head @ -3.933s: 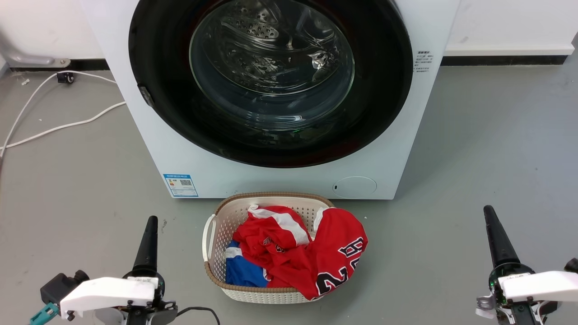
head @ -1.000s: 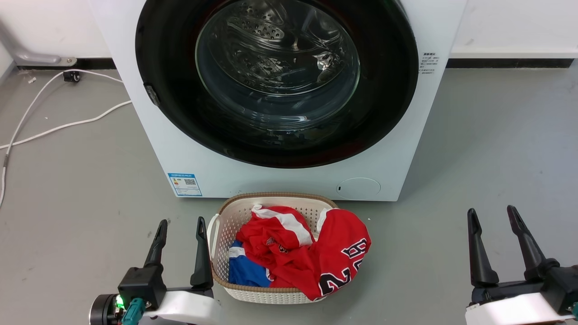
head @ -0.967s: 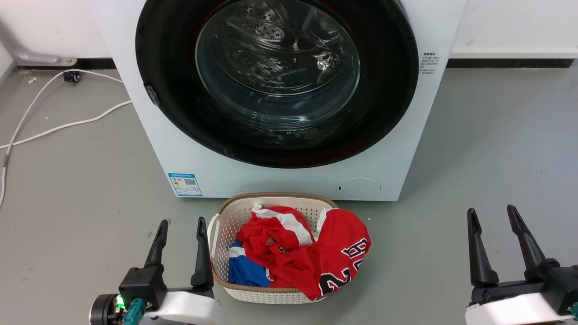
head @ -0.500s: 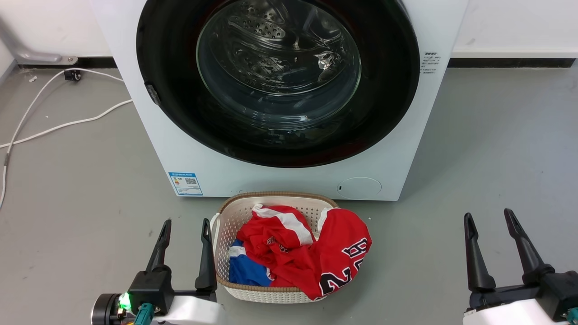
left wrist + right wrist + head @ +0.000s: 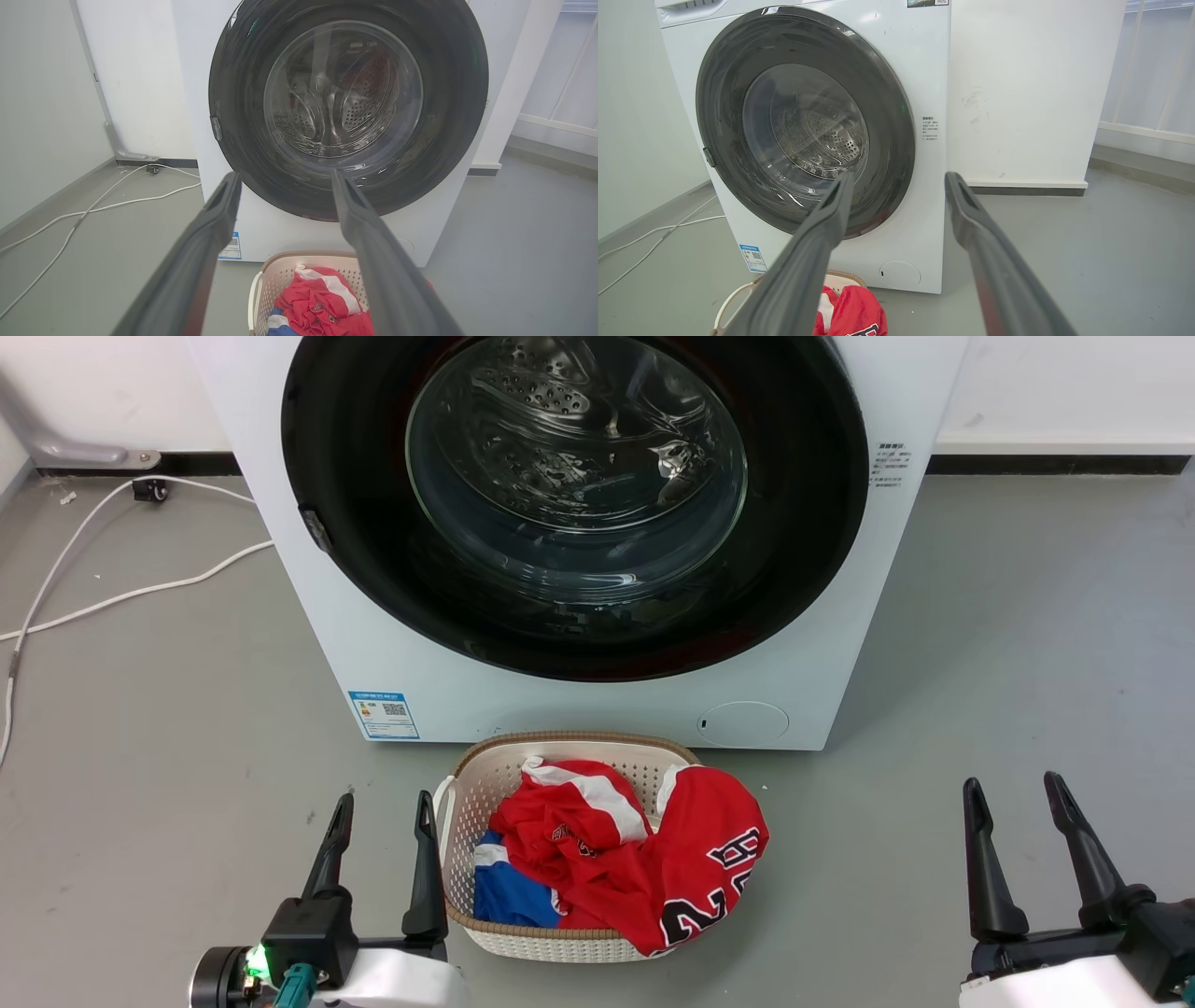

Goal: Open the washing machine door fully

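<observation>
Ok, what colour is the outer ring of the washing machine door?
Glossy black, around clear glass. The washing machine door shows it best in the head view.

The head view's top edge cuts off the upper washing machine (image 5: 597,709) and washing machine door (image 5: 803,551). Print on the blue sticker (image 5: 384,714) and on the small label (image 5: 890,464) right of the door is too small to read. Red jerseys (image 5: 644,859) hide most of a blue garment (image 5: 504,896) in the basket (image 5: 560,947).
</observation>
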